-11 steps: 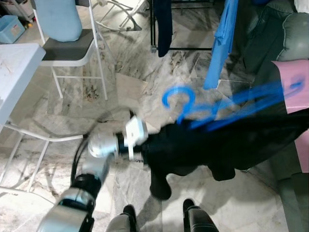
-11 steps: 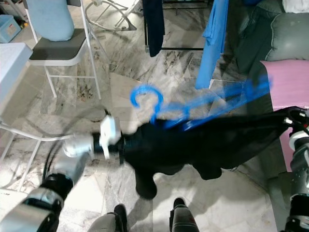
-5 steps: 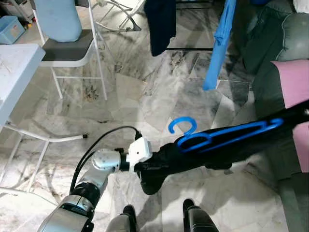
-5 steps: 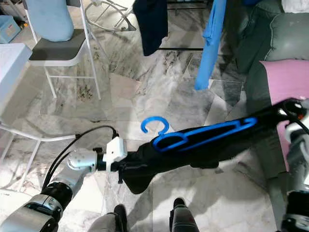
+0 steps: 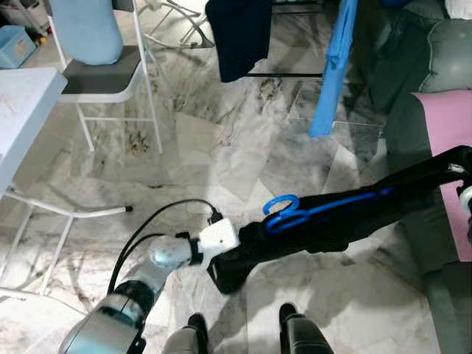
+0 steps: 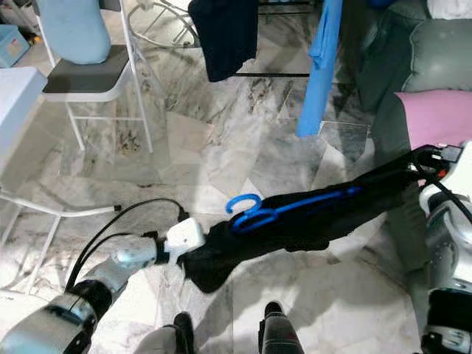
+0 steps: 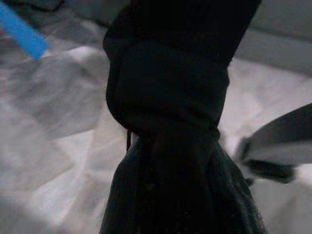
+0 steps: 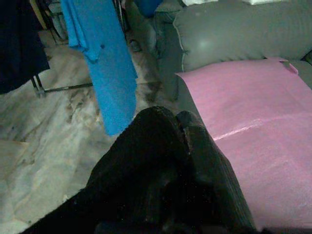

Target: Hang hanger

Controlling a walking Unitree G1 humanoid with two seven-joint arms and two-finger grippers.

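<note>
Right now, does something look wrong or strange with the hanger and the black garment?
Yes. The black garment is stretched taut like a rope between the left gripper and the right gripper, not draped. The blue hanger lies flat along it, its hook near the left end, far below the drying rack.

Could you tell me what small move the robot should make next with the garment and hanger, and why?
Probably lift both grippers together toward the clothes rack. The black garment is stretched low between the left gripper and the right gripper, with the blue hanger lying on top, its hook free. The rack with the hanging blue shirt stands ahead, farther and higher.
</note>
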